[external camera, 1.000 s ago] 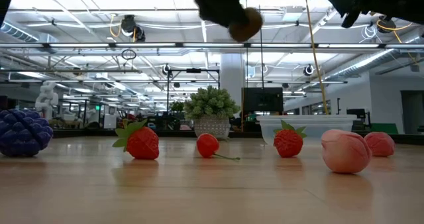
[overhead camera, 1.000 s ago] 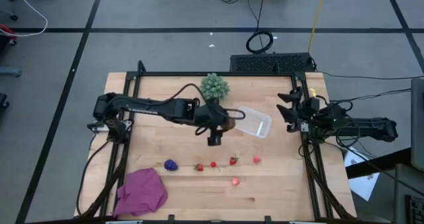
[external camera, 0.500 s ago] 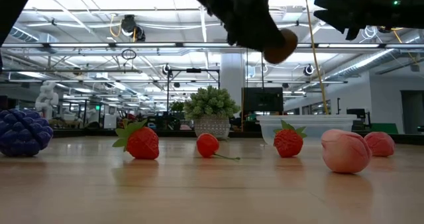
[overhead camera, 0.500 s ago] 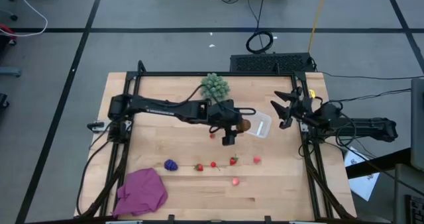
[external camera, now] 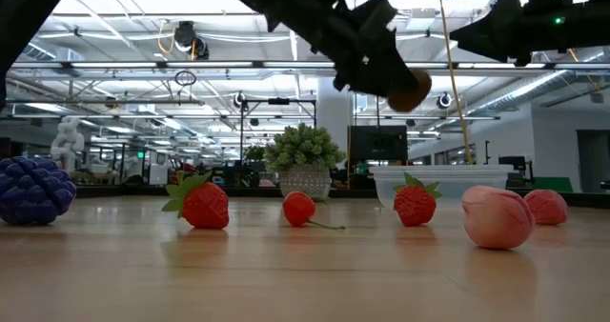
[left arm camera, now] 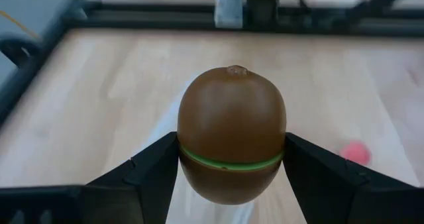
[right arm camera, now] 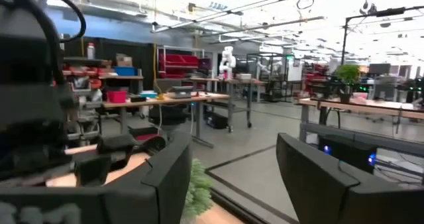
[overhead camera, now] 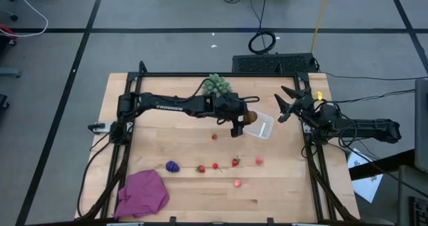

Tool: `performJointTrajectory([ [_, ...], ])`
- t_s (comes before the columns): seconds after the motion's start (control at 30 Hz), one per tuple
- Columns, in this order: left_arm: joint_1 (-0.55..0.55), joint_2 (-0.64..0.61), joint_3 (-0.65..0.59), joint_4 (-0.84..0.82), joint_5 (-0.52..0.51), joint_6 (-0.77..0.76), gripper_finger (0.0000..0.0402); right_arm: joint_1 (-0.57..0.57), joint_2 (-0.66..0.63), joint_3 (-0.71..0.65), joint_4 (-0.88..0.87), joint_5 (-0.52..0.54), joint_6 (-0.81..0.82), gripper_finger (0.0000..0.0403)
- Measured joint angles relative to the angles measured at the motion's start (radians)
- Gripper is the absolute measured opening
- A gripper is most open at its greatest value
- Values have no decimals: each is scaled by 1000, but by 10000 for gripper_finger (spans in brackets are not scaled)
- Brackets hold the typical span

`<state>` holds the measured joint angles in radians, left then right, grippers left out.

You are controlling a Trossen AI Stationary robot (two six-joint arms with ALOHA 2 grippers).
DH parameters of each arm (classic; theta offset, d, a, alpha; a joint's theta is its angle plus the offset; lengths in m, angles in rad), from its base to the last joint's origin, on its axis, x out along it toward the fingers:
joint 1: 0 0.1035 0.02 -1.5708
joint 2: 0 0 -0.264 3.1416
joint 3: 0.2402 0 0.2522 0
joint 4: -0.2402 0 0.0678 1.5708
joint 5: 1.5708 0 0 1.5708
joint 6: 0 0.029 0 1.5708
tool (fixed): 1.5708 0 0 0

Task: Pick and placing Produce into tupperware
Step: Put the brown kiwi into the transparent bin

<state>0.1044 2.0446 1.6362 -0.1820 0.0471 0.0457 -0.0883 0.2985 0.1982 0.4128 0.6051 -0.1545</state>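
My left gripper (overhead camera: 246, 119) is shut on the brown kiwi (left arm camera: 231, 143), which it carries in the air over the clear tupperware (overhead camera: 261, 126); in the low view the kiwi (external camera: 408, 88) hangs high above the table. The tupperware's bottom rests on the table at its right middle. My right gripper (overhead camera: 286, 104) hovers open near the table's right edge, level, touching nothing. Several red berries, such as one strawberry (overhead camera: 235, 162), lie in a row near the table's front. The purple grape cluster (overhead camera: 172, 166) lies left of them. My left gripper pinches the kiwi between its two fingers across its middle band (left arm camera: 228, 159); one fingertip (left arm camera: 154, 169) is on each side. The fingers slant down from the table's left. The kiwi is lifted clear, its stem end pointing away from the wrist.
A green spiky ball (overhead camera: 217, 85) sits at the far middle of the table, just behind my left arm. A magenta cloth (overhead camera: 143, 192) lies at the near left corner. A pink peach-like fruit (overhead camera: 237, 183) lies near the front. A black frame (overhead camera: 314, 166) runs along the table's sides.
My left gripper has carried the kiwi toward the table's right and somewhat toward its far edge, from beside the tupperware to above it, and a little lower. My right gripper has shifted slightly toward the far edge. A small red berry now shows on the table where the arm was.
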Motion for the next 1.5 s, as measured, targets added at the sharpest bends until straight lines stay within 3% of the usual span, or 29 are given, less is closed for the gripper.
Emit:
performJointTrajectory([
  [0.43,20,60,-1,25,16,-3,253,0,-13,0,-127,82,23,208],
  [0.77,34,54,-1,99,16,-3,253,0,-13,0,-307,71,245,208],
  [1.0,35,54,-1,110,39,-6,253,1,-13,0,-320,-57,374,208],
  [1.17,35,48,0,113,40,-8,253,1,-9,0,-316,-58,407,217],
  [1.33,35,48,0,102,44,-33,253,1,-6,0,-316,-60,452,254],
  [1.43,33,48,0,95,113,-73,253,1,-6,0,-320,-87,538,278],
  [1.5,33,48,0,95,185,-88,253,0,-6,0,-322,-166,569,290],
])
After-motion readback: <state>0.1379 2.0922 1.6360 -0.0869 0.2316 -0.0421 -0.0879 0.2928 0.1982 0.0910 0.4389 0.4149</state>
